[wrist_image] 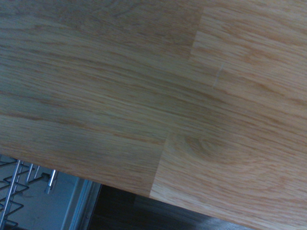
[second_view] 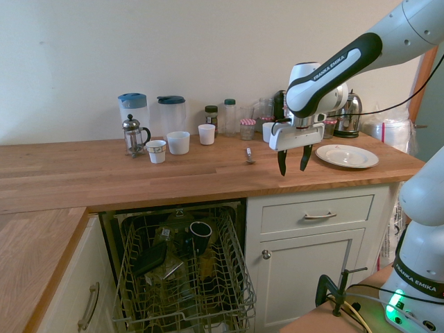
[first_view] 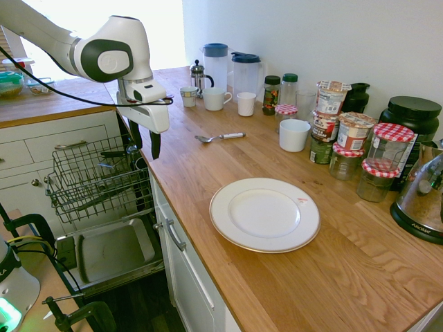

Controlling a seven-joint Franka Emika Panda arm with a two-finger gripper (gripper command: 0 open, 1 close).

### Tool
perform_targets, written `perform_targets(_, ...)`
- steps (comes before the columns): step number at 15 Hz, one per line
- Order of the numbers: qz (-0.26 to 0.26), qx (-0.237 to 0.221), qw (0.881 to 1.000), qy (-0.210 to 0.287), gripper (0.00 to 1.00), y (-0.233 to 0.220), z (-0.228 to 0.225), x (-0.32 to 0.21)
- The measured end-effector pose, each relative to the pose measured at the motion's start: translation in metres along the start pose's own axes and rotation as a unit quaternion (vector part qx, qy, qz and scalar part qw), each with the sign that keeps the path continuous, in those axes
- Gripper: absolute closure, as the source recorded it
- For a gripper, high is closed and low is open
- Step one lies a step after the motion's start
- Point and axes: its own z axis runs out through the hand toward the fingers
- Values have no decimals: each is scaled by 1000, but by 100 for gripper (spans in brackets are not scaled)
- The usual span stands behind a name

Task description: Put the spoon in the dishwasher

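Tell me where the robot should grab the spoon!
Probably the pale handle, from above, with one finger on each long side: the spoon lies flat on the counter, and its handle is slim and straight.

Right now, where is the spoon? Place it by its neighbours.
In the first exterior view, the spoon lies on the wooden counter, between the plate and the white cups near the wall, left of the jars.

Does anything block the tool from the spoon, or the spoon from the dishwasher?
Nothing visible does: bare wood lies between the open black-fingered tool and the slim silver spoon; the grey wire dishwasher rack is pulled out.
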Motion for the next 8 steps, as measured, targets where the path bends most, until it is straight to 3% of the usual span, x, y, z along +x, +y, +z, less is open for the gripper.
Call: perform_targets(8, 74, 41, 996, -15, 0, -21, -21, 44)
